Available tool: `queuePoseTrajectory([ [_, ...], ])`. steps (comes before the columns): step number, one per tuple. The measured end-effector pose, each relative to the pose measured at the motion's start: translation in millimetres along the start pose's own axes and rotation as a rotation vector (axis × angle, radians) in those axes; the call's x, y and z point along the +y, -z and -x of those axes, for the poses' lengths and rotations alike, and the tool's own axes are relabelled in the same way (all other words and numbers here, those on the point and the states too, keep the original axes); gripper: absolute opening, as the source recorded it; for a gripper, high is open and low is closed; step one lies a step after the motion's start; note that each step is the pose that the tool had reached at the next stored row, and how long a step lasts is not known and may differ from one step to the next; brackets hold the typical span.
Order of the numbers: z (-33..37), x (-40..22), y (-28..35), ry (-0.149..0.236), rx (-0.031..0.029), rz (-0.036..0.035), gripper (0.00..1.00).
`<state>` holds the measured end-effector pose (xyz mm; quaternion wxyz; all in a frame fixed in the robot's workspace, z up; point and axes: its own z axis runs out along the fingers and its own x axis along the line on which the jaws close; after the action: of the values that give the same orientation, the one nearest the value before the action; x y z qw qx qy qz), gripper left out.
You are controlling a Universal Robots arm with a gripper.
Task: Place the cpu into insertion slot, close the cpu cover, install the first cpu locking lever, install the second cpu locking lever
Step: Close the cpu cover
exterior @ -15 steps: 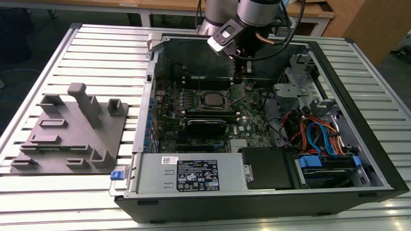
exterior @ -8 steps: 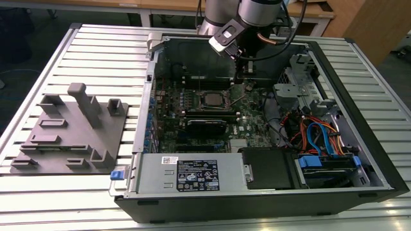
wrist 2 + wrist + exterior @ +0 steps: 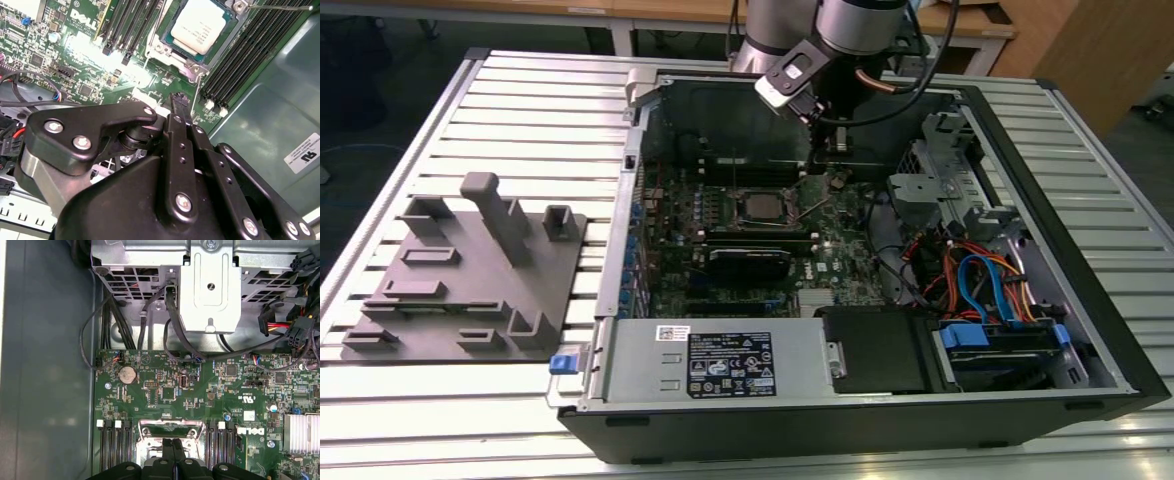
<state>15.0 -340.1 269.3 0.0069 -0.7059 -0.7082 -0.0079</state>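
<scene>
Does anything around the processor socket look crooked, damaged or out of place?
Nothing stands out. The small square silver-topped cpu sits flat in the black silver-rimmed insertion slot; the black gripper, shut and empty, hangs over the green circuit board.

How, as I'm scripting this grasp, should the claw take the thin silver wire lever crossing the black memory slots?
Pinch the thin silver wire lever across its straight free stretch, away from its pivot end, coming from above; it looks raised clear of the black memory slots.
</scene>
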Motion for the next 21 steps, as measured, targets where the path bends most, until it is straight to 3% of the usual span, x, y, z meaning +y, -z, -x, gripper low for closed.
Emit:
queuePoseTrajectory([
  [7, 0.1, 2.8, -0.5, 0.000, -0.0001, 0.0000, 0.10],
  [21, 0.2, 29.6, -7.7, 0.000, -0.0001, 0.0000, 0.10],
])
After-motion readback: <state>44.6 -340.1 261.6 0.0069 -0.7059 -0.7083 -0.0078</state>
